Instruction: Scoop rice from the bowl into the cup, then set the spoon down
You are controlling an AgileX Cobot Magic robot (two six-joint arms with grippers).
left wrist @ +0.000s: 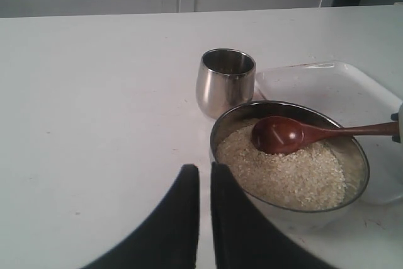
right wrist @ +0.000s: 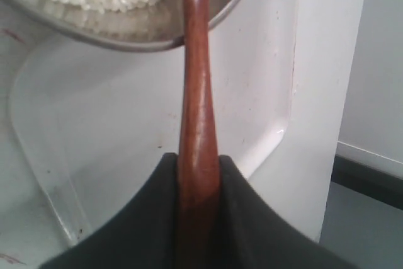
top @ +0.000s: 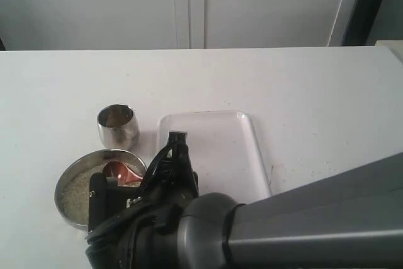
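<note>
The steel bowl (left wrist: 217, 135) holds off-white rice (left wrist: 296, 171). The brown wooden spoon (left wrist: 280, 135) lies with its round end on the rice, and its handle runs out over the rim. My right gripper (right wrist: 198, 159) is shut on the spoon's handle (right wrist: 196, 92) above the clear tray (right wrist: 94, 130). The small steel cup (left wrist: 225, 83) stands upright just beyond the bowl, apart from it. My left gripper (left wrist: 204, 169) hangs over the table by the bowl's near rim, its fingers slightly open with nothing between them. From outside I see the cup (top: 118, 124), the bowl (top: 70, 177) and the spoon (top: 121, 171).
A clear rectangular plastic tray (top: 217, 155) lies right of the bowl and cup. The right arm's dark wrist (top: 167, 174) and grey link (top: 302, 225) fill the lower part of the exterior view. A white wall stands behind the white table (top: 302, 86).
</note>
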